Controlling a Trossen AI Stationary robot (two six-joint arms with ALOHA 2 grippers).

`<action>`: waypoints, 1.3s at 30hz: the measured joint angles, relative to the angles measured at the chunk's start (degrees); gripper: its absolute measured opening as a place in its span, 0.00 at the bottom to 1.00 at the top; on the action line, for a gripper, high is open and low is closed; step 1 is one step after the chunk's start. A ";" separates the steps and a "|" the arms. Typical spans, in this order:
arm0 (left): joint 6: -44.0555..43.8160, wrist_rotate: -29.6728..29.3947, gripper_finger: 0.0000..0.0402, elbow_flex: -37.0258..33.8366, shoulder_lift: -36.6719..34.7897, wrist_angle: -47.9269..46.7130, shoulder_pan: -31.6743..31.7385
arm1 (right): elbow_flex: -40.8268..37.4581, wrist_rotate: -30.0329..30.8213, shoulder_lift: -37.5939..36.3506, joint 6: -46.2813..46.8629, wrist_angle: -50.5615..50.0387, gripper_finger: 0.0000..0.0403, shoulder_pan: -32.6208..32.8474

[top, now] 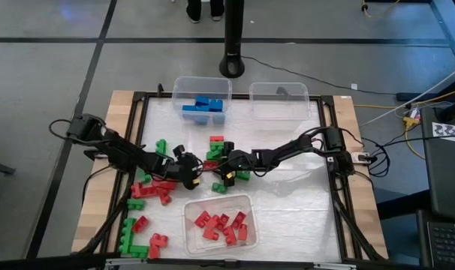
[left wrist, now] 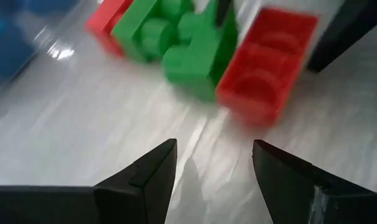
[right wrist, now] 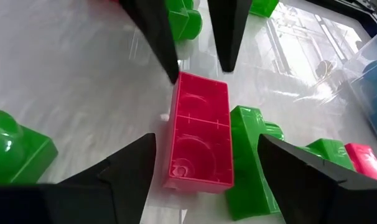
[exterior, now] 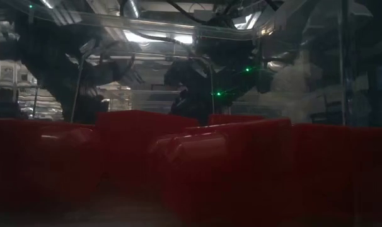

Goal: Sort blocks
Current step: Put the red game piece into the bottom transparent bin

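Both claws are meeting at the mid-tabletop block cluster [top: 218,154], behind the red-block bin [top: 246,204]. Right claw [right wrist: 204,163] is standing wide around an overturned red block [right wrist: 200,130], not gripping. Left claw [left wrist: 213,163] is gaping empty beside it.

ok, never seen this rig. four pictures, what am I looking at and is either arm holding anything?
Two robot arms at a table, sorting toy bricks by colour. The overhead picture shows it all: the left end effector and right end effector meet mid-table over a pile of red and green bricks. One clear bin holds blue bricks, another red bricks, and a third bin holds no bricks. The dark picture is a table-level camera, mostly blocked by red shapes. The other two are wrist cameras. The right one shows open fingers either side of an upturned red brick, not gripping. The left is open and empty.
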 joint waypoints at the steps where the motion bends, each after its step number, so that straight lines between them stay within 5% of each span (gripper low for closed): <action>1: 1.63 0.02 0.49 0.00 0.78 1.87 0.02 | 0.00 0.00 0.00 -0.07 0.00 0.70 0.00; 11: 8.51 2.75 0.49 0.06 8.61 15.31 0.79 | 0.09 0.07 1.77 -0.07 2.00 0.70 0.04; 15: 8.73 2.86 0.49 0.07 8.29 15.16 0.79 | 0.09 -0.43 1.77 -0.26 1.95 0.67 0.04; 27: 9.78 3.23 0.49 0.04 8.21 16.78 0.63 | -0.04 -2.88 2.01 -0.20 -1.14 0.36 0.02; 39: 9.73 3.21 0.49 0.48 5.85 11.75 -1.04 | -0.04 -0.48 -1.30 -4.42 -3.21 0.35 0.09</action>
